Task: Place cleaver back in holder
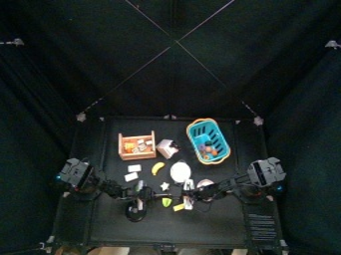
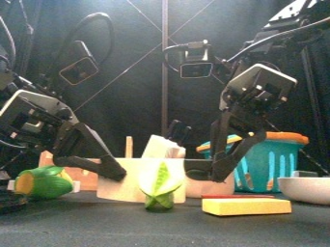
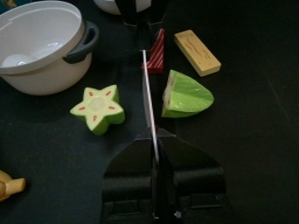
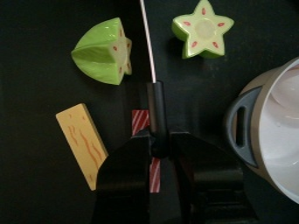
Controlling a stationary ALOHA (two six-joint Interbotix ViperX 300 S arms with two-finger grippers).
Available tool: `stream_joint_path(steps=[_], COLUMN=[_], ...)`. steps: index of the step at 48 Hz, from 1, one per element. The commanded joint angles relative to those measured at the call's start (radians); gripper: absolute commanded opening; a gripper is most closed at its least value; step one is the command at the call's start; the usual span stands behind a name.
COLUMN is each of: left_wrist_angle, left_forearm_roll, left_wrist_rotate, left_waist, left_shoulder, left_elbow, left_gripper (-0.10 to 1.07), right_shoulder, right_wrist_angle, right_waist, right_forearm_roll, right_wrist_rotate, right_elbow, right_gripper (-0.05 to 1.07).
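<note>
- The cleaver [image 3: 151, 96] hangs edge-on above the counter [image 1: 107, 224], well in front of the holder [image 1: 167, 149]. It is not yet seated.
- The left gripper [image 3: 156, 133] looks clenched on the thin blade. The right gripper [image 4: 158, 133] looks clenched on the dark handle.
- Risk: with two arms pulling one small knife, it may twist or slip out. A grip on the flat blade is likely weak.
- Risk: if it drops, it lands among the green wedge [image 3: 187, 94], star [image 3: 97, 107] and yellow block [image 3: 197, 51], all in front of the holder.
- The white pot [image 3: 41, 48] sits beside these, also in front of the holder.
- The crate [image 1: 134, 146] stands just beside the holder and the basket [image 1: 206, 139] is near it on the other side, so the approach is narrow and an arm could knock either.
</note>
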Motion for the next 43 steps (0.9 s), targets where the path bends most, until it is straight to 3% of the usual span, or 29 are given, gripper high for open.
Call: stream_joint_path(steps=[1,23,43], left_wrist_angle=[0.002,0.000,-0.064], left_forearm_roll=[0.002,0.026,0.043], left_wrist_rotate=[-0.002,0.000,0.000], left_waist=[0.005,0.005,0.018], left_shoulder=[-0.008,-0.149,-0.196], left_elbow=[-0.026,-0.025,-0.014], left_gripper=[0.38,0.41,0.80], right_shoulder=[-0.014,-0.106,-0.143], right_wrist_angle=[-0.015,-0.009,0.015], right_waist=[-0.012,-0.012,-0.012], right_forearm_roll=[-0.005,-0.003,0.052], right_wrist_rotate=[0.002,0.002,0.003], right_elbow=[-0.031,-0.032,-0.040], right_gripper=[0.38,0.38,0.38])
